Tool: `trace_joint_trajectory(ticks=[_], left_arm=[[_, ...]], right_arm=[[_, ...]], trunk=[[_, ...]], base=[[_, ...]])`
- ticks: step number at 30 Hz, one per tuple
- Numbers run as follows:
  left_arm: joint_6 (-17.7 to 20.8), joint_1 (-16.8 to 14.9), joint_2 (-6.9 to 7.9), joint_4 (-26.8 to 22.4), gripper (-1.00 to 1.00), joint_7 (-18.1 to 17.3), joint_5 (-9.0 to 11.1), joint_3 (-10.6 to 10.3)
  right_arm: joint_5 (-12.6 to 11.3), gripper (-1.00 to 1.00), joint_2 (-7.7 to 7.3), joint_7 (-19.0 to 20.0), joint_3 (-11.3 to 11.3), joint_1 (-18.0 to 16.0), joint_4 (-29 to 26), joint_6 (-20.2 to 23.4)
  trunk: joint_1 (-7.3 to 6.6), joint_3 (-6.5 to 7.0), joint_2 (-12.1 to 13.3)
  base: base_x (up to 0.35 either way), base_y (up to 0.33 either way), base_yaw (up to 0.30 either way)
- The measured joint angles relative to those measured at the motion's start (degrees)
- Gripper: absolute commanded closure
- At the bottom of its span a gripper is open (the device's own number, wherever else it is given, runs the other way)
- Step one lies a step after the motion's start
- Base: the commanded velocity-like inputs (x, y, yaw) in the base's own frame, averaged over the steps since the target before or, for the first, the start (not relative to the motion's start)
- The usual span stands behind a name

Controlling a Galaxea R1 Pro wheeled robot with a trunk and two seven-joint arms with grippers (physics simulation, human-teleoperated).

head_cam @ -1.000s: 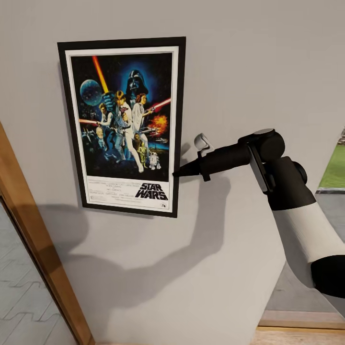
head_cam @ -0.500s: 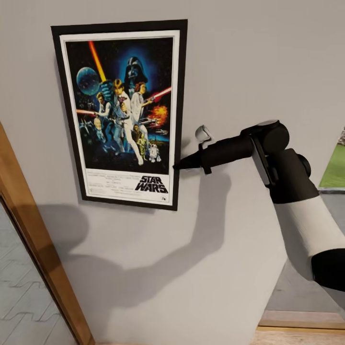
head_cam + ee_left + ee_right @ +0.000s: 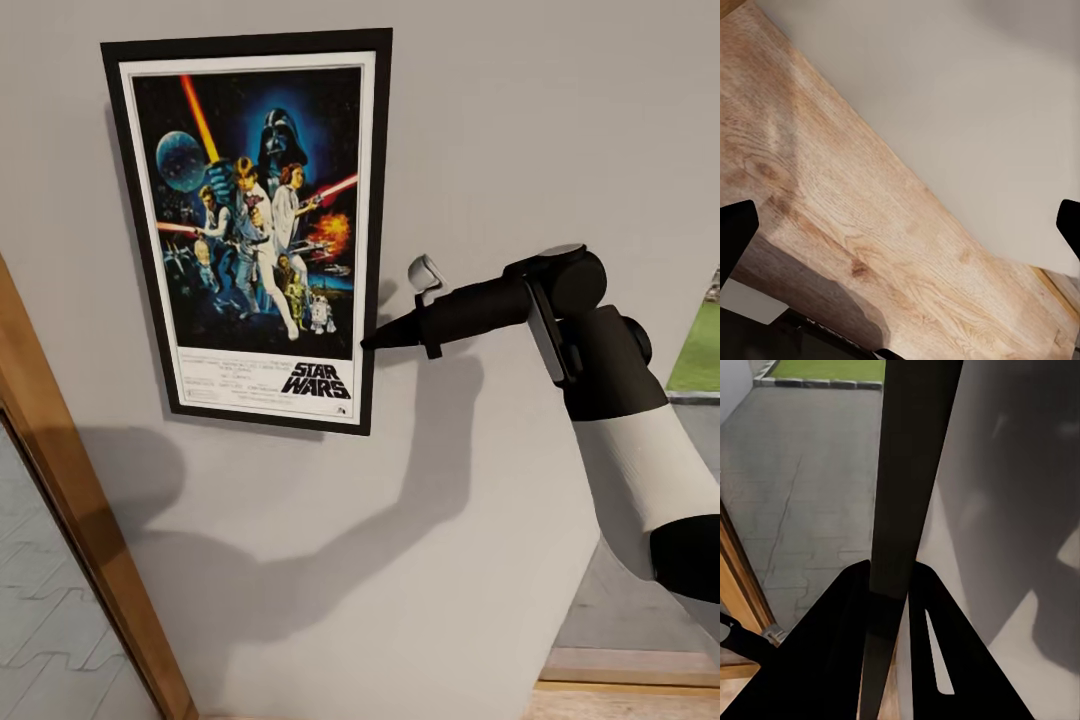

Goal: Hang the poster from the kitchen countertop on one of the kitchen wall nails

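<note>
The Star Wars poster (image 3: 250, 220) stands upright and flat against the grey wall (image 3: 520, 130), its black frame and white border fully in the head view. My right gripper (image 3: 370, 342) is shut on the frame's right edge, low down beside the logo. In the right wrist view the dark fingers (image 3: 844, 615) pinch that black frame edge (image 3: 911, 465), with the gripper (image 3: 891, 585) closed around it. My left gripper (image 3: 900, 232) is open, its black fingertips (image 3: 735, 232) far apart over a wooden surface. No wall nail is visible, and the kitchen countertop is out of view.
A wooden door frame (image 3: 80, 540) slants up the left side, with pale tiled floor (image 3: 40, 620) beyond it. Right of the wall's end lie grey paving (image 3: 802, 487) and grass (image 3: 700, 350). A wooden floor strip (image 3: 620, 700) runs along the bottom right.
The poster has slid upward and slightly left along the wall, held by my right gripper, which rose a little with it. The door frame and wall have stayed put.
</note>
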Motion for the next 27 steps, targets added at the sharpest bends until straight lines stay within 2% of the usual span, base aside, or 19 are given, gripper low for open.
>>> trace_joint_trajectory(ticks=[27], left_arm=[[0.0, 0.0, -0.02, 0.0, -1.00, 0.0, 0.0, 0.0]], right_arm=[[-0.1, 1.00, -0.24, 0.1, 0.3, 0.9, 0.0, -0.3]], trunk=[[0.00, 0.00, 0.0]], base=[[0.000, 0.000, 0.000]])
